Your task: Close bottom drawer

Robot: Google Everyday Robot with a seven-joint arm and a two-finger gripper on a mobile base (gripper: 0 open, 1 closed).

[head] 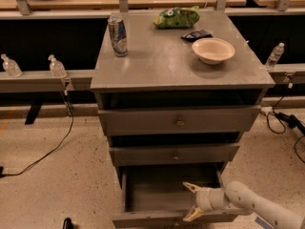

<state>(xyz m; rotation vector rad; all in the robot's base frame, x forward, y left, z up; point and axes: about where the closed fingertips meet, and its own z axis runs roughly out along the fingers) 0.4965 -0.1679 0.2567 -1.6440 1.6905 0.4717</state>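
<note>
The bottom drawer (157, 199) of the grey cabinet is pulled far out, showing an empty dark inside; its low front panel (152, 219) lies at the lower edge of the view. My gripper (192, 202) comes in from the lower right on a white arm and sits over the drawer's front right corner. Its two pale fingertips (190, 188) are spread apart, open, with nothing between them; the lower one reaches the top edge of the front panel.
Above are the mid drawer (174, 154) and top drawer (179, 120), both slightly out. On the cabinet top stand a can (117, 35), a white bowl (213, 49), a green chip bag (176, 16) and a dark packet (197, 34). Cables lie on the floor at left and right.
</note>
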